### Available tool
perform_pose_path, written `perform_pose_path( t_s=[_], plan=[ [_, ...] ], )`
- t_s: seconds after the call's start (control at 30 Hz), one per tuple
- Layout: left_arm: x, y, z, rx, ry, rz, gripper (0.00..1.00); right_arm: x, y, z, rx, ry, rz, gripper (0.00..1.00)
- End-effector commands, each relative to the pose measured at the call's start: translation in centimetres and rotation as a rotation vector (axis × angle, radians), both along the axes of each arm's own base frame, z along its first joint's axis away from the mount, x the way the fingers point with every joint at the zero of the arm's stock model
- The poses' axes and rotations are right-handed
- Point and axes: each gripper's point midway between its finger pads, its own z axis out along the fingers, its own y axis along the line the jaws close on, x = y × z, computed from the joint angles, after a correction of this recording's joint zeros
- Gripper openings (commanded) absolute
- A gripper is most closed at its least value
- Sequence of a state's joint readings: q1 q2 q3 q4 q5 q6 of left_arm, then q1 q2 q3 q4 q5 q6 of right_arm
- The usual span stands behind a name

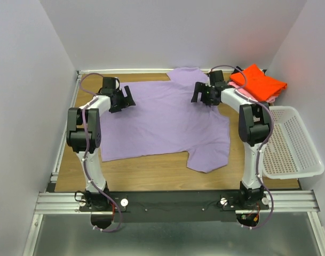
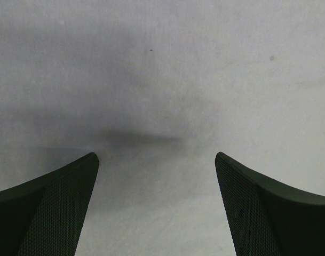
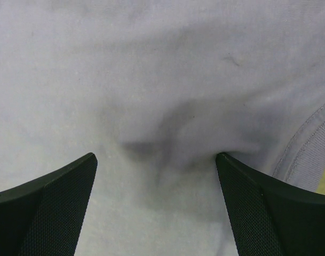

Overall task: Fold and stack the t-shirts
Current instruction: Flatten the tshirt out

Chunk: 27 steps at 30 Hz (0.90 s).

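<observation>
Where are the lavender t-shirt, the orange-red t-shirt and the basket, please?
lavender t-shirt [image 1: 162,120]: top view, chest middle.
orange-red t-shirt [image 1: 260,82]: top view, folded top face.
basket [image 1: 287,144]: top view, bare mesh floor.

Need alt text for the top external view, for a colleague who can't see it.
A lavender t-shirt lies spread on the wooden table, the left gripper and right gripper both open over its far part. A folded orange-red shirt sits at the far right, a white basket nearer along the right edge.

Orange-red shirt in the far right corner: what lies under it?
A pink shirt, only its edge showing beneath the orange-red shirt. Whatever lies lower in the stack is covered.
</observation>
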<state>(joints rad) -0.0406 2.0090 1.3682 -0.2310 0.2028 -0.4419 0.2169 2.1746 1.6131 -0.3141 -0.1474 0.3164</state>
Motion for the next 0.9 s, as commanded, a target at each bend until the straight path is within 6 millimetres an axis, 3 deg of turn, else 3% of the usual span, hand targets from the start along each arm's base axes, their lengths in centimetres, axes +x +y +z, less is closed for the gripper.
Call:
perform_pose_path(
  t_s=[0.0, 0.13, 0.33, 0.5, 0.53, 0.57, 0.6, 0.63, 0.7, 0.73, 0.8, 0.83, 0.87],
  plan=[
    [-0.4, 0.8, -2.9, 0.008, 0.102, -0.013, 0.98, -0.7, 0.9, -3.9, 0.012, 0.131, 0.009, 0.99],
    [1.0, 1.1, -3.3, 0.012, 0.109, -0.009, 0.98, 0.9, 1.5, -4.2, 0.024, 0.134, 0.018, 0.99],
    [3.4, 1.3, -2.3, 0.013, 0.076, -0.009, 0.98, 2.4, 2.0, -3.8, 0.033, 0.127, 0.030, 0.99],
    [5.0, 2.3, 0.9, 0.071, 0.002, 0.025, 0.98, 2.7, 2.7, -2.4, 0.063, 0.108, 0.053, 0.99],
    [5.2, 2.7, 2.8, 0.089, -0.038, 0.039, 0.98, 2.8, 2.8, -1.9, 0.070, 0.102, 0.058, 0.99],
    [5.1, 3.1, 3.5, 0.109, -0.057, 0.058, 0.98, 2.9, 3.0, -1.4, 0.076, 0.092, 0.065, 0.99],
    [5.1, 4.1, 5.9, 0.149, -0.104, 0.098, 0.98, 3.2, 3.2, 0.1, 0.088, 0.065, 0.073, 0.99],
    [4.9, 4.6, 6.9, 0.166, -0.123, 0.121, 0.98, 3.4, 3.2, 0.7, 0.092, 0.053, 0.073, 0.99],
    [3.8, 6.2, 7.7, 0.225, -0.134, 0.190, 0.98, 3.9, 3.4, 3.0, 0.098, 0.009, 0.077, 0.99],
    [3.1, 6.6, 10.0, 0.234, -0.178, 0.215, 0.98, 4.0, 3.4, 3.7, 0.102, -0.006, 0.078, 0.99],
    [0.8, 7.7, 9.4, 0.274, -0.160, 0.265, 0.98, 4.2, 3.4, 5.9, 0.110, -0.045, 0.080, 0.99],
    [-0.2, 8.1, 11.1, 0.280, -0.195, 0.296, 0.98, 4.2, 3.5, 6.7, 0.114, -0.058, 0.083, 0.99],
    [-1.3, 8.5, 11.1, 0.275, -0.190, 0.338, 0.98, 4.2, 3.4, 7.2, 0.116, -0.066, 0.082, 0.99]
  ],
)
